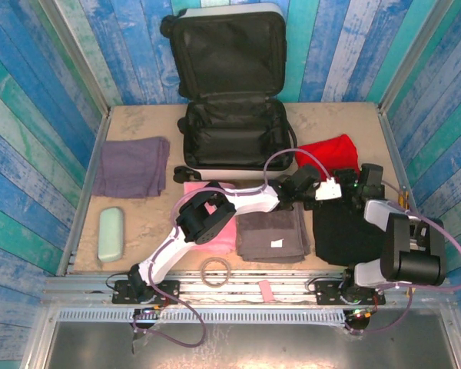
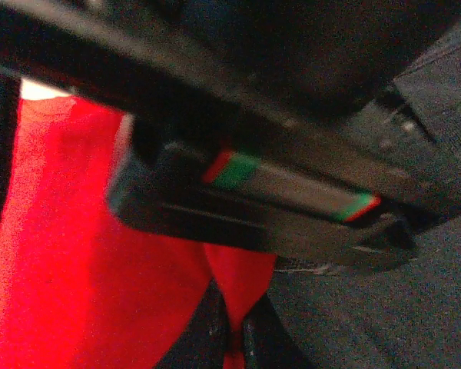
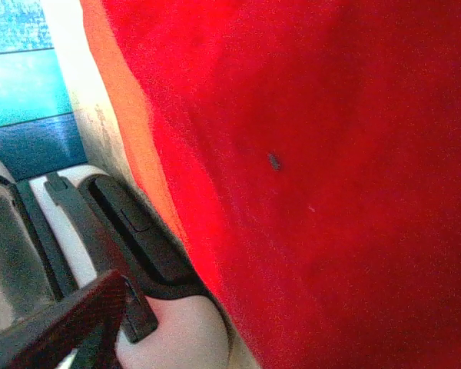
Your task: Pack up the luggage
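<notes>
Just right of the open luggage [image 1: 234, 138], the left gripper [image 1: 336, 187] has its fingers pinched together on the red cloth [image 1: 326, 152], presumably to pack it, while the fingers of the right gripper [image 1: 366, 183] are mostly open.

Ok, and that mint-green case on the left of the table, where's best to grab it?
Grip the mint-green case at its middle, across the narrow width, coming straight down from above. It lies flat on the table with its long axis running near to far, so both long sides are free; the rounded ends would probably slip.
</notes>
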`<state>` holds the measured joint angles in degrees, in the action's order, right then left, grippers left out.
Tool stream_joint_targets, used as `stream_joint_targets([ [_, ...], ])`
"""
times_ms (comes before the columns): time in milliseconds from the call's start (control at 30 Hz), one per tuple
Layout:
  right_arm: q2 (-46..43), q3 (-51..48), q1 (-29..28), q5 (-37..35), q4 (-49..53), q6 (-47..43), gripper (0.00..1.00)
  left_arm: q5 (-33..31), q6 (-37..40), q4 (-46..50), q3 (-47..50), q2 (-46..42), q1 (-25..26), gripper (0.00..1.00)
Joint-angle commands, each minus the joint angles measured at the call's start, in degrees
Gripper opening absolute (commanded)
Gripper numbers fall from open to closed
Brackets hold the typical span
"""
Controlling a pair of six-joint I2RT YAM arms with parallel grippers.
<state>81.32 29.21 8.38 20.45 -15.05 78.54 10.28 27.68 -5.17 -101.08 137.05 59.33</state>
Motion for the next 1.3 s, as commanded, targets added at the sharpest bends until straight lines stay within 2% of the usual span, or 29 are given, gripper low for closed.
stream_joint_targets([
  [0,1.2,3.8,-0.4,-3.7,-1.8,-4.7,0.7,1.6,-0.6,-0.9,1.0,-8.4,0.8,0.0],
  [167,2.9,7.4,-0.5,-6.4,-0.7,-10.2,0.51,0.5,-0.5,-2.6,3.1,-9.9,0.8,0.0],
  [233,4.2,9.1,-0.6,-7.0,-0.5,-13.1,0.39,0.0,-0.3,-3.5,4.4,-10.8,0.8,0.0],
  [267,4.7,10.2,-0.8,-7.2,-0.1,-14.6,0.31,-0.5,-0.4,-4.0,4.9,-11.2,0.8,0.03],
  [300,5.3,11.5,-0.8,-7.2,0.4,-16.5,0.17,-1.5,-0.4,-4.6,5.7,-11.7,0.8,0.14],
  [333,6.0,12.9,-1.0,-7.0,1.0,-18.4,0.06,-2.7,-0.6,-5.3,6.5,-12.3,0.8,0.39],
  [367,6.5,14.4,-1.1,-6.8,2.0,-19.9,0.0,-4.0,-0.7,-6.1,7.5,-13.0,0.7,0.52],
  [400,7.1,16.5,-1.2,-6.1,3.2,-21.8,0.0,-5.5,-0.9,-7.2,8.8,-13.9,0.6,0.59],
  [433,7.7,18.6,-1.3,-5.4,4.7,-23.5,0.0,-7.6,-1.3,-8.6,10.3,-15.0,0.6,0.74],
  [500,8.8,24.2,-1.6,-4.0,9.3,-28.2,0.0,-11.2,-3.2,-12.8,15.0,-18.6,-0.2,0.94],
  [633,8.3,35.9,-3.6,-5.7,19.3,-39.4,0.0,-17.2,-12.6,-18.8,23.6,-27.1,-4.3,0.93],
  [700,7.4,42.2,-5.0,-7.7,24.5,-45.1,0.0,-22.9,-18.2,-20.8,27.9,-31.9,-7.3,0.93],
  [800,6.8,50.0,-5.7,-6.5,29.5,-48.9,0.0,-29.6,-23.6,-22.2,34.7,-39.4,-10.1,0.93],
  [933,8.6,60.4,-5.8,0.5,34.6,-51.5,0.0,-34.0,-31.4,-18.9,41.0,-48.6,-14.2,0.93],
  [1033,12.0,69.0,-6.8,6.8,39.5,-52.6,0.0,-35.9,-40.3,-13.7,44.5,-55.1,-18.5,0.93],
  [1167,17.1,77.3,-10.3,14.9,41.8,-54.8,0.0,-38.0,-52.1,-5.1,48.0,-62.2,-24.7,0.93],
  [1267,21.4,82.0,-13.6,21.8,41.4,-56.1,0.0,-37.7,-57.6,2.6,47.8,-64.0,-29.5,0.93],
])
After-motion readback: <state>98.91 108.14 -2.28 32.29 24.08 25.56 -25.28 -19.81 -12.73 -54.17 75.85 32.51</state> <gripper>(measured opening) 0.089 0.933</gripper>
